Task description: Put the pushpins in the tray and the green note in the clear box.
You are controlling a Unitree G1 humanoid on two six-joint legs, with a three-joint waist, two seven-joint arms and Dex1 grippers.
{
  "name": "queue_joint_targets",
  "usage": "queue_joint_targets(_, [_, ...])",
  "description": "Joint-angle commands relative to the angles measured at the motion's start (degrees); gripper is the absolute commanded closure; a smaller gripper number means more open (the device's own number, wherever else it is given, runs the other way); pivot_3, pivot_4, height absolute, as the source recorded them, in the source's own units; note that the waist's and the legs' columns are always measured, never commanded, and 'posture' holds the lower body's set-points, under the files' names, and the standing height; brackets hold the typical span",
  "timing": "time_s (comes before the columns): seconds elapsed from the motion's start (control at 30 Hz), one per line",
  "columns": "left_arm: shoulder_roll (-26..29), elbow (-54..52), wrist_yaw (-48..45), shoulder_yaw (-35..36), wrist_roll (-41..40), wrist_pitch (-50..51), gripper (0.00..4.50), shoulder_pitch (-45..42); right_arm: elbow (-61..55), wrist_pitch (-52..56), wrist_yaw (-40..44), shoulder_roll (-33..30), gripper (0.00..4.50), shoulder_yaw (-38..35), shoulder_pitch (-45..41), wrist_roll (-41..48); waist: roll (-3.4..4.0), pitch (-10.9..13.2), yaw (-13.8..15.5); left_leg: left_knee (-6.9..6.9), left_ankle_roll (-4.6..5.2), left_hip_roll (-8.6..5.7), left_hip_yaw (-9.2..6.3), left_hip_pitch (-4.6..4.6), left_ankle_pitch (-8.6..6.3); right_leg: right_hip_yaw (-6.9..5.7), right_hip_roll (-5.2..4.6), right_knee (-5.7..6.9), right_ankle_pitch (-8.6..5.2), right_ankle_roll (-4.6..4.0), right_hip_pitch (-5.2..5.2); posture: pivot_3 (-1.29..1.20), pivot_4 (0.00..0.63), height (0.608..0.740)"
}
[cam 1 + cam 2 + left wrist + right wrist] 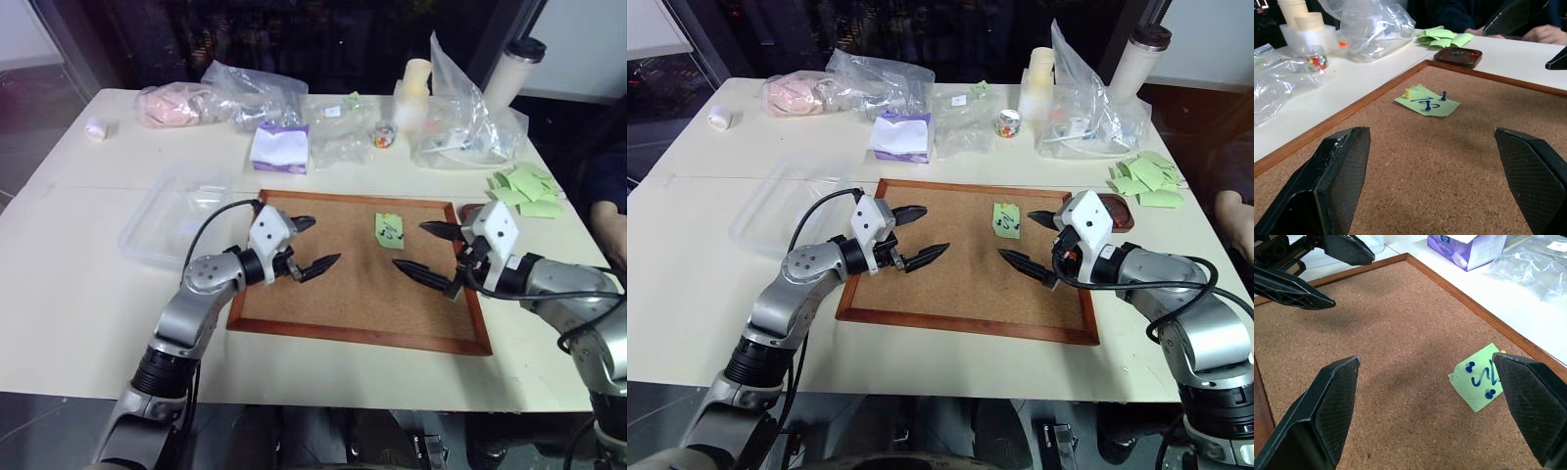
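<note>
Left pincer [310,244] spread about as wide as it goes, gripping nothing, touching nothing, just hanging over the left part of the corkboard [343,308]. Pointing roughly level, aimed across the board toward the right. Forearm coming in low from the near left corner of the counter [78,294], elbow bent.

Right pincer [431,253] same deal: fingers spread wide, empty, hovering above the right part of the cork. Tipped slightly down, aimed back toward the left, so both pincers facing each other across the board with the green note [389,228] between them, a bit farther back. Well apart from the note, both.

Green note lying on the cork near the far edge of the board, with a blue scribble on it. Pushpins [1427,105] stuck in it: two blue ones and a yellow one at one corner, seen clearly in the left wrist view.

Tray [1458,56] sitting on the counter just off the far right corner of the corkboard, dark brown, with a couple of small pins already inside, one red, one greenish. Heap of plain green notes [527,188] right behind it.

Clear box [167,220] on the counter left of the board, just beside its frame, looking empty.

Farther back: crumpled plastic bags [257,90], purple tissue pack [280,148], small jar of coloured pins [384,136].
</note>
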Motion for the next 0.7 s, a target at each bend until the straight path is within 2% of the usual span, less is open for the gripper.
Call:
queue_joint_targets(0.03, [-0.4,-1.4,0.3,1.4,-1.2,-0.4,0.08,-0.7,-0.5,-0.8,0.2,-0.3,0.0,-1.0,-0.9,0.0,0.0,0.0,0.0,0.0,0.0,0.0,0.0,0.0,0.0,0.0,0.0,0.0,0.0,0.0,0.0,0.0,0.15,0.74])
queue_joint_targets(0.7, [-0.9,-2.0,0.6,0.0,-0.8,-0.1,0.08,0.9,-0.7,-0.9,1.4,-0.8,0.0,-0.9,-1.2,-0.4,0.0,0.0,0.0,0.0,0.0,0.0,0.0,0.0,0.0,0.0,0.0,0.0,0.0,0.0,0.0,0.0,0.15,0.74])
